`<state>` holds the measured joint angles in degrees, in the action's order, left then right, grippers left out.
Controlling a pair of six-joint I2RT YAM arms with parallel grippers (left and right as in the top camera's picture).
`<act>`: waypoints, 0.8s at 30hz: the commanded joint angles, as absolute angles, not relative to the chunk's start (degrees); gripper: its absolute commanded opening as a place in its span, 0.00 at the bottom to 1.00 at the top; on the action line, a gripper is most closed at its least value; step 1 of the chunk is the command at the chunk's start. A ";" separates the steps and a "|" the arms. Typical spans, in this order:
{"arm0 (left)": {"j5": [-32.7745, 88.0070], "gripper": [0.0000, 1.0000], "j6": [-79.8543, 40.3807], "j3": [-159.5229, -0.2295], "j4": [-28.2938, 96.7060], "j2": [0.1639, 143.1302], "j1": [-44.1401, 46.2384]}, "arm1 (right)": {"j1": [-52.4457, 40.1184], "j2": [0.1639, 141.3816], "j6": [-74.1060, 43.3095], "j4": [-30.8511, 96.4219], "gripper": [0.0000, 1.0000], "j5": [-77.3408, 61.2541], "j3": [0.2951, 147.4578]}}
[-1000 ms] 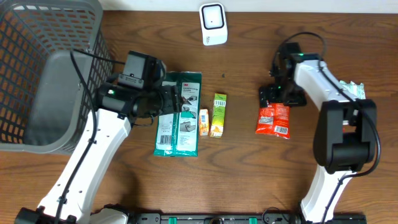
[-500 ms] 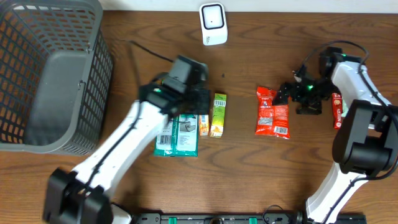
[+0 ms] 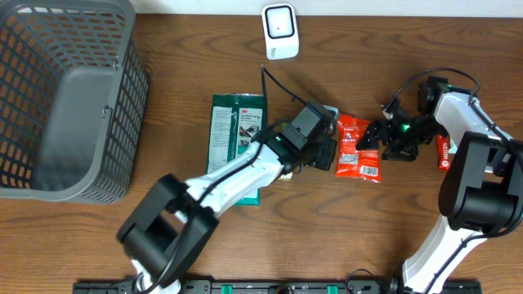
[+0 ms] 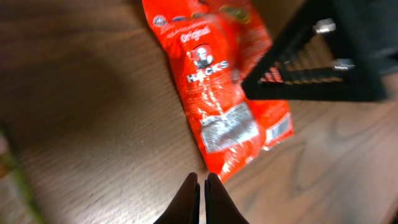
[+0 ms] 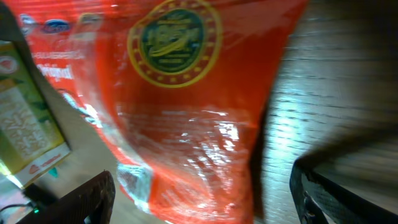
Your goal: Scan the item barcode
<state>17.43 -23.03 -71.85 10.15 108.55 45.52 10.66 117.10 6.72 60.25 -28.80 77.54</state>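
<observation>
Red glossy plastic, crinkled and catching the light, forms the flat bag (image 3: 359, 149) lying on the dark wood-grain counter (image 3: 327, 237). A white printed label (image 4: 227, 127) sits towards one end of the bag, its print too blurred to read. Left of the bag lies a flat green packet (image 3: 237, 122), and further left a grey mesh basket (image 3: 49, 49). A small white rounded scanner (image 3: 280, 31) stands beyond the bag's upper left.

The left fingers (image 4: 214, 196), slim and dark, are pressed together with nothing between them. Their tips are just beside the bag's edge near the label, over bare wood. The right fingers (image 5: 93, 199), black and blocky, stand wide apart astride the bag from its right side. Whether they touch the plastic cannot be told.
</observation>
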 commanded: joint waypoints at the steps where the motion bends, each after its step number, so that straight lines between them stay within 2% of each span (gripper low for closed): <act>1: 16.88 0.08 -24.95 -71.72 8.80 112.14 46.48 | 10.85 116.36 7.99 59.99 0.86 -32.93 76.31; 5: 16.84 0.07 -24.91 -71.72 8.43 114.08 47.13 | 10.72 116.36 7.97 59.07 0.86 -33.98 74.74; 14: 16.84 0.07 -24.95 -71.72 7.97 118.19 47.11 | 10.83 116.36 7.62 53.89 0.75 -37.95 68.95; 16: 16.84 0.07 -24.95 -71.72 7.53 118.72 47.13 | 10.83 116.36 7.60 53.08 0.72 -40.01 68.12; 18: 16.82 0.08 -24.93 -71.72 7.27 119.02 47.11 | 10.83 116.36 7.62 53.15 0.65 -43.33 67.07; 24: 16.73 0.08 -24.91 -71.72 7.27 119.13 47.11 | 10.85 116.36 9.96 51.03 0.64 -45.32 65.54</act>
